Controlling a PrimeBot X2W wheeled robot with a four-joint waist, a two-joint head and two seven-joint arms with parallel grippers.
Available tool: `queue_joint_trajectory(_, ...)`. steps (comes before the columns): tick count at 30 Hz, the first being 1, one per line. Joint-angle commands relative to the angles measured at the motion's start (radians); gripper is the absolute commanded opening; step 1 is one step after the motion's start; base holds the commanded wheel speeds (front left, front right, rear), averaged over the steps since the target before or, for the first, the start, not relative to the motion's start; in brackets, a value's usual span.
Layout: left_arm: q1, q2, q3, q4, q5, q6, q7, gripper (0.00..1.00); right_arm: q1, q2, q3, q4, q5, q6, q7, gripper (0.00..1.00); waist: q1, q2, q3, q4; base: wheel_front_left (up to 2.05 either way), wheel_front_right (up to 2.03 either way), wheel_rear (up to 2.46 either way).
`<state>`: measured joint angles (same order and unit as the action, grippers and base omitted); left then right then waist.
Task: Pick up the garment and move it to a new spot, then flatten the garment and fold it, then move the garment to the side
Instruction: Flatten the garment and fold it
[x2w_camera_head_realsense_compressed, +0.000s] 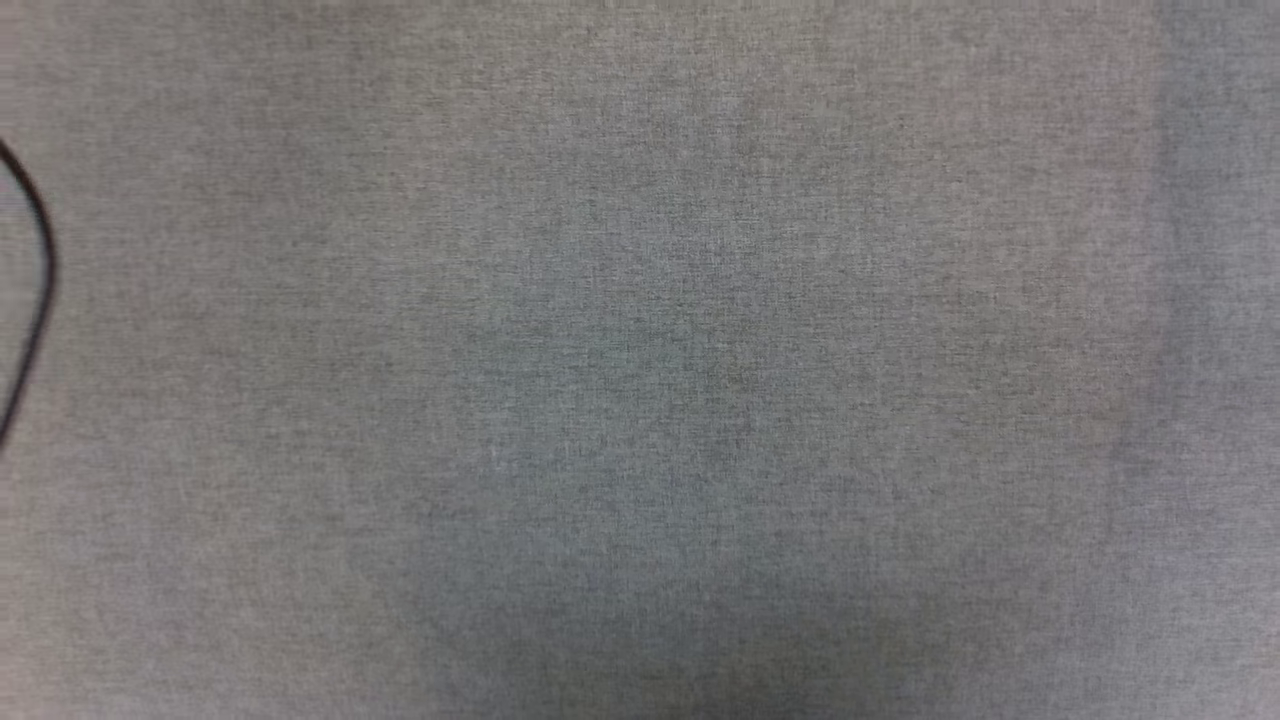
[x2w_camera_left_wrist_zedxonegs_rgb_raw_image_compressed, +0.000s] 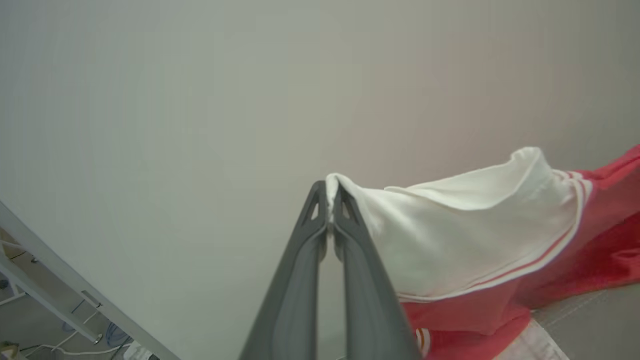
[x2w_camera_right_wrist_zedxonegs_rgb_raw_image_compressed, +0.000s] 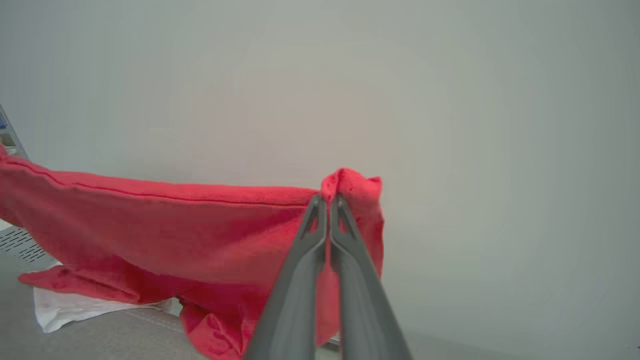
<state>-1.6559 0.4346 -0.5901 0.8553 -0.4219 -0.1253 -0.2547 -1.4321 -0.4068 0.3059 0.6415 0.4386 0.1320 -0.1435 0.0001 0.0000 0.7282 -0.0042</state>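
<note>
While the left gripper (x2w_camera_left_wrist_zedxonegs_rgb_raw_image_compressed: 330, 194) pinches the edge of a white panel between its closed fingers, the garment (x2w_camera_left_wrist_zedxonegs_rgb_raw_image_compressed: 465, 240) spreads from these fingertips to the right, first white, then red. It hangs lifted, and its lower part reaches down to the grey cloth surface (x2w_camera_left_wrist_zedxonegs_rgb_raw_image_compressed: 590, 320). At the right end, the right gripper (x2w_camera_right_wrist_zedxonegs_rgb_raw_image_compressed: 328, 200) is closed on a red corner. A black cable (x2w_camera_head_realsense_compressed: 40, 270) lies at the left edge of the surface. A pale wall (x2w_camera_right_wrist_zedxonegs_rgb_raw_image_compressed: 450, 100) stands behind.
</note>
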Motion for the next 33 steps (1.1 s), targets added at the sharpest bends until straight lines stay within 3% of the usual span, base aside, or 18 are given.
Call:
queue_joint_trajectory(1, 0.059, -0.014, -0.004, -0.009, -0.015, -0.003, -0.005, 0.00, 0.043, 0.007, 0.017, 0.005, 0.020, -0.001, -0.019, 0.00, -0.0001, 0.0000, -0.035, 0.013, 0.00, 0.00, 0.00)
queue_joint_trajectory(8, 0.321, -0.084, -0.022, -0.014, -0.120, -0.005, 0.009, 0.00, 0.228, 0.002, 0.081, 0.013, 0.089, -0.001, -0.053, 0.00, -0.0001, 0.0000, -0.144, 0.037, 0.00, 0.00, 0.00)
queue_joint_trajectory(14, 0.529, -0.089, -0.071, -0.056, -0.199, -0.005, 0.029, 0.00, 0.414, -0.015, 0.110, 0.013, 0.175, -0.001, -0.053, 0.00, -0.0001, 0.0000, -0.255, 0.056, 0.00, 0.00, 0.00)
queue_joint_trajectory(25, 0.902, -0.033, -0.113, -0.164, -0.273, 0.011, 0.057, 0.00, 0.707, -0.039, 0.138, -0.004, 0.341, -0.001, 0.013, 0.00, -0.0001, 0.0000, -0.429, 0.059, 0.00, 0.00, 0.00)
queue_joint_trajectory(33, 1.110, 0.042, -0.130, -0.327, -0.306, 0.063, 0.108, 0.00, 0.870, -0.030, 0.119, -0.034, 0.440, -0.001, 0.081, 0.00, -0.0001, 0.0000, -0.527, 0.063, 0.00, 0.00, 0.00)
